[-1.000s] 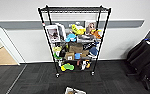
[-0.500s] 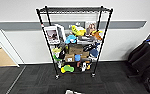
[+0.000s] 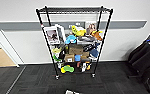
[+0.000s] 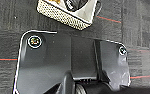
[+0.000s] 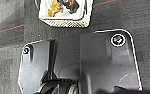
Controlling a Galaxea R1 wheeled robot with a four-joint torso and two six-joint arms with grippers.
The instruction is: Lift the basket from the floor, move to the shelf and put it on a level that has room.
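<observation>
While the basket (image 4: 70,13) sits on the floor (image 4: 6,22) just beyond both wrist plates, neither arm looks clearly nearer; jaws' state: cannot tell. Farther off, past the basket, the shelf (image 3: 74,41) has a bare top level (image 3: 74,10).

The basket (image 4: 66,12) rests, seemingly tilted, on the floor (image 4: 6,22).
</observation>
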